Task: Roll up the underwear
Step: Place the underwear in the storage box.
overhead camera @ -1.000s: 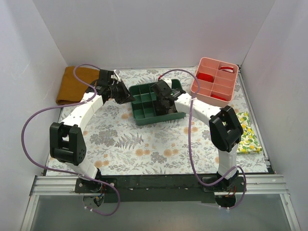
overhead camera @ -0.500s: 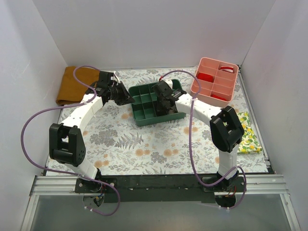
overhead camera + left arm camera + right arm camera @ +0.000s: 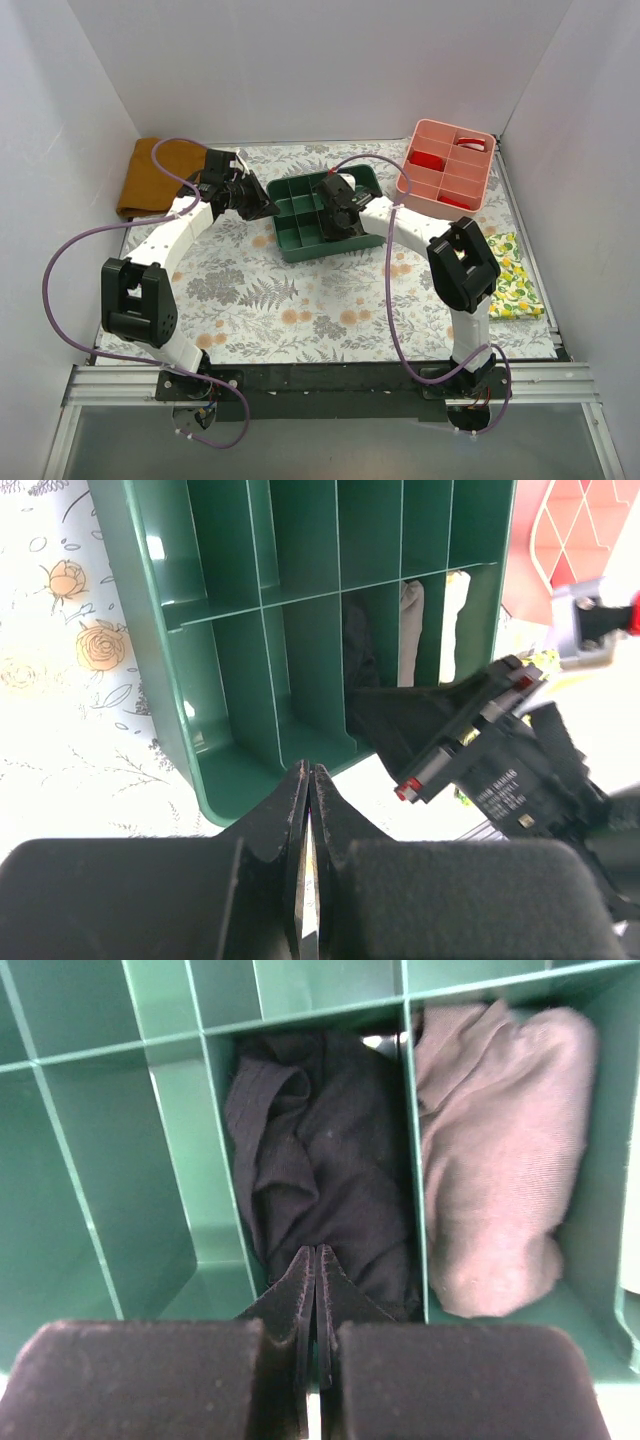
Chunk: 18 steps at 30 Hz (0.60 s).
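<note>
The black underwear (image 3: 320, 1160) lies bunched up in one compartment of the green tray (image 3: 100, 1160), next to a beige cloth (image 3: 500, 1150) in the neighbouring compartment. My right gripper (image 3: 316, 1252) is shut, with its tips down at the near end of the black bundle and nothing visibly pinched. From above, the right gripper (image 3: 338, 222) hangs over the green tray (image 3: 295, 205). My left gripper (image 3: 309, 770) is shut and empty just outside the green tray (image 3: 230, 630), at its left edge; the left gripper (image 3: 265, 207) shows there from above. The underwear (image 3: 365, 645) is partly hidden behind the right gripper.
A pink divided tray (image 3: 447, 165) holding red items stands at the back right. A mustard-brown folded cloth (image 3: 150, 175) lies at the back left, and a lemon-print cloth (image 3: 512, 275) by the right wall. White walls close in three sides.
The right arm's elbow has swung a little to the left and its gripper has edged toward the front over the tray. The left arm has barely moved.
</note>
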Available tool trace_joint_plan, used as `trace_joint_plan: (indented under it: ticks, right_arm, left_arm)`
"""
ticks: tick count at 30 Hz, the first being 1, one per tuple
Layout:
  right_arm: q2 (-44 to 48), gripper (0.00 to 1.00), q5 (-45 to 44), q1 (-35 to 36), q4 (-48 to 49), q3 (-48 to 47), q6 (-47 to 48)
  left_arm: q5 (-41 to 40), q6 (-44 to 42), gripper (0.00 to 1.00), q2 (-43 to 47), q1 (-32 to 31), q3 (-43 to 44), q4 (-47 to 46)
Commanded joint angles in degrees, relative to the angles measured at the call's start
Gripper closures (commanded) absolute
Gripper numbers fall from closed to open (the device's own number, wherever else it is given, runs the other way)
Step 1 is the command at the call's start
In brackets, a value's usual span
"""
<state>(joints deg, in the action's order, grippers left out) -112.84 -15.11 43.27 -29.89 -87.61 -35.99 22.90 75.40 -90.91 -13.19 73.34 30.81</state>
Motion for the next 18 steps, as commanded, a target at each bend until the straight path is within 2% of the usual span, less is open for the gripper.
trace_joint_plan:
  ticks: [1, 8, 13, 18]
  right_arm:
    - [-5.2, 0.99, 3.2, 0.7, -9.1, 3.0, 0.4]
    - [-9.2, 0.99, 1.2, 0.3, -12.6, -0.7, 0.3]
    - [1.5, 0.99, -1.1, 0.7, -5.1, 4.1, 0.7]
    - [7.4, 0.96, -4.8, 0.5, -3.4, 1.7, 3.4]
  left_arm:
    - [-0.7, -0.5, 1.0, 4.4, 0.4, -1.4, -0.7]
    - [-1.0, -0.5, 1.0, 4.9, 0.4, -1.8, -0.7]
    - [-2.2, -0.9, 1.0, 5.4, 0.4, -1.7, -0.2]
    - [-1.5, -0.6, 1.0, 5.0, 0.4, -1.9, -0.6]
